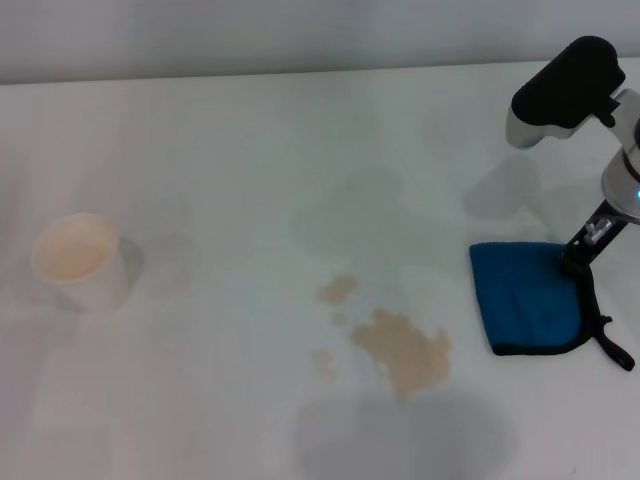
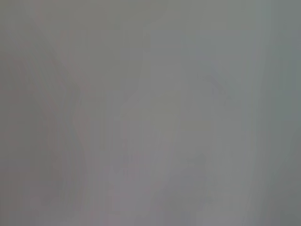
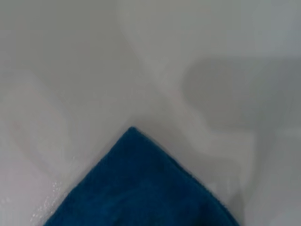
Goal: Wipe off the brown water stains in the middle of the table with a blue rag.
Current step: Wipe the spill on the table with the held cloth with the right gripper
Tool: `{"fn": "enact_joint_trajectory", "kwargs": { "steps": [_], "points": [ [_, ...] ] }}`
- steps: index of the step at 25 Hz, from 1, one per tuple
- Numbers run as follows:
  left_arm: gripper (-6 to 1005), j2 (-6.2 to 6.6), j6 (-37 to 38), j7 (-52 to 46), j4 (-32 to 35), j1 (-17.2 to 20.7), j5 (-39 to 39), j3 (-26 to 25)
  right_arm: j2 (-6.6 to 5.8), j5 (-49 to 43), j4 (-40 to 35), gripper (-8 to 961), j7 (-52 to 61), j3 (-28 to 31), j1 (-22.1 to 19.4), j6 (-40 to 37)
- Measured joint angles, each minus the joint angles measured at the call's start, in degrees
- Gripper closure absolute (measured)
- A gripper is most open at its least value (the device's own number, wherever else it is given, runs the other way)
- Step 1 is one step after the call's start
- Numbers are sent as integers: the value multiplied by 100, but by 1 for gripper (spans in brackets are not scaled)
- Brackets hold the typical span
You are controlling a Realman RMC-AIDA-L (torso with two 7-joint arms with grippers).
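The brown water stains point(image 1: 403, 350) lie in the middle of the white table point(image 1: 200, 150): one larger tan patch with small spots point(image 1: 338, 289) to its far left. The blue rag point(image 1: 528, 297) with black edging and a loop tab point(image 1: 612, 345) lies flat just right of the stains. My right gripper point(image 1: 582, 256) comes down from the right and rests at the rag's far right edge. The right wrist view shows one corner of the rag point(image 3: 141, 188) on the white top. My left gripper is out of view; its wrist view shows only blurred grey.
A white paper cup point(image 1: 80, 262) stands at the left side of the table. Grey shadows lie on the tabletop behind the stains and at the near edge. The table's far edge meets a pale wall.
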Motion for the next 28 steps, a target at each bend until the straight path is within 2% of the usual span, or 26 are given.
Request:
{"fn": "enact_joint_trajectory", "kwargs": {
  "steps": [18,25,28],
  "points": [
    [119,-1,4,0,0,-38,-1,0,7,524,20,908,-358,-3,10,132],
    [119,-1,62,0,1,-99,-1,0,35,1482,11,908,-671,-93,108,455],
    [119,-1,68,0,0,-122,-1,0,35,1922,4,908,-720,-317,167,527]
  ]
}}
